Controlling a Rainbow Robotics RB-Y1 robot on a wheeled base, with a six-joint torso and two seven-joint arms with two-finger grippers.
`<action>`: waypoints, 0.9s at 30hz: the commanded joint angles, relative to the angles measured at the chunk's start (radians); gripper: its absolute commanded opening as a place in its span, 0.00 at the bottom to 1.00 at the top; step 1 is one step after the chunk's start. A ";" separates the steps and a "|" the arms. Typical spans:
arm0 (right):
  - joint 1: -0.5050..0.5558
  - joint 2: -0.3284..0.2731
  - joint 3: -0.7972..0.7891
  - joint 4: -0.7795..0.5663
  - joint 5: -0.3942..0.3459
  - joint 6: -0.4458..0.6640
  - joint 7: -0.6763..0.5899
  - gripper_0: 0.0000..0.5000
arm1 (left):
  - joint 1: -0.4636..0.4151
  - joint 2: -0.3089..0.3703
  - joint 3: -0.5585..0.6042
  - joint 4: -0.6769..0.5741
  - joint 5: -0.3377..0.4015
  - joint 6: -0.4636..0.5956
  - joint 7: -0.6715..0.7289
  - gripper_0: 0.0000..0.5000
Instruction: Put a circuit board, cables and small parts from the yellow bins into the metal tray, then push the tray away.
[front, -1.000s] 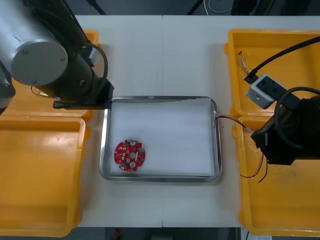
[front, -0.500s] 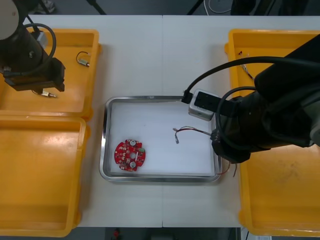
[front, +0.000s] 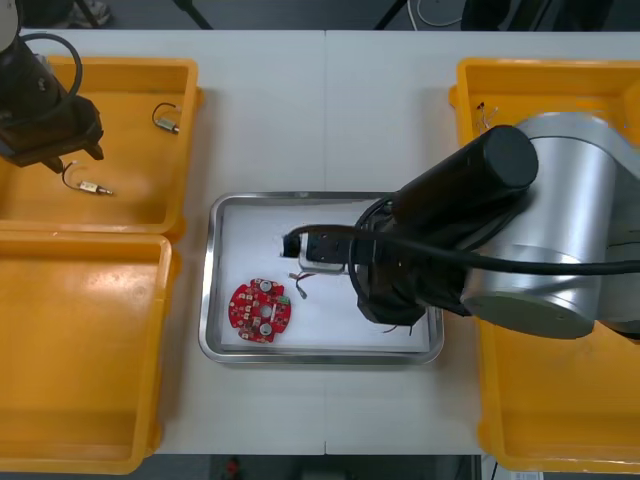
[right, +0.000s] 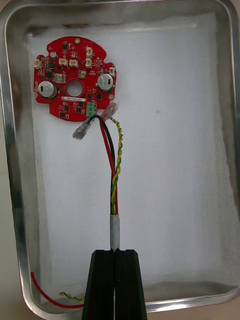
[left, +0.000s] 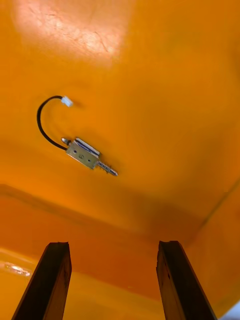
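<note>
Your right arm (front: 500, 240) lies across the tray (front: 214, 300) and hides its right half from above (the wrist camera looks in underneath). The right gripper (right: 115, 251) is over the tray's white inside, fingers pressed together on the grey sleeve of the cable (right: 114, 165). The cable runs from the fingertips towards the board (right: 75, 82). One capped end sits just beside the board's edge and the other is at its rim; you cannot tell whether that one touches. The board lies flat in the tray's near left corner. Loose strands (right: 47, 296), one red and one twisted yellow, hang from the gripper at the cable's other end.

Your left gripper (left: 112, 245) is over the far left bin (front: 130, 70), fingers spread wide with nothing between them. A part (left: 87, 154) with a curled black lead lies on the bin floor beyond the fingertips. A second part (front: 165, 122) lies in the same bin, well apart from the first. The near left bin (front: 80, 350) sits just beside it.
</note>
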 joint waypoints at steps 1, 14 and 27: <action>-0.054 -0.004 0.078 0.045 0.032 -0.038 0.126 0.00 | -0.048 0.025 0.023 0.091 -0.015 -0.071 0.017 1.00; -0.071 -0.013 0.181 0.196 0.084 -0.139 0.349 0.00 | -0.047 -0.056 0.023 0.285 -0.035 -0.249 0.057 1.00; -0.090 -0.030 0.316 0.272 0.115 -0.268 0.346 0.00 | -0.047 -0.094 -0.055 0.420 -0.052 -0.424 0.077 1.00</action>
